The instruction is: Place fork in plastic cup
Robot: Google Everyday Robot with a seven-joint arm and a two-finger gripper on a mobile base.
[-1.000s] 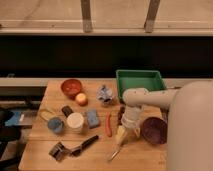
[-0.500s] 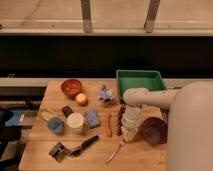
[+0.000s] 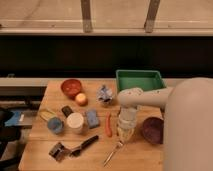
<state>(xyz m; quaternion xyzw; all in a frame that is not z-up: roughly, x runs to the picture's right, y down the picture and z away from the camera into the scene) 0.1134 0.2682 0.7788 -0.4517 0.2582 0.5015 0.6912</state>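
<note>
The fork (image 3: 113,154), slim and silvery, lies slanted on the wooden table (image 3: 47,145) near its front edge. My gripper (image 3: 122,140) points down at a slant from the white arm and is shut on the fork's upper end, which still lies low at the table. The plastic cup (image 3: 55,125), small and blue, stands upright at the left of the table, well away from the gripper, with a cream-white cup (image 3: 75,122) beside it.
An orange carrot (image 3: 109,124) and a blue sponge (image 3: 92,119) lie between the cups and the gripper. A black-handled utensil (image 3: 82,146) lies front left. A dark bowl (image 3: 152,130) is at the right, a green tray (image 3: 140,80) behind, a red bowl (image 3: 71,86) back left.
The gripper has stayed low at the fork's upper end and its fingers have closed there. The fork has shifted slightly to the front left; the other things have stayed in place.
</note>
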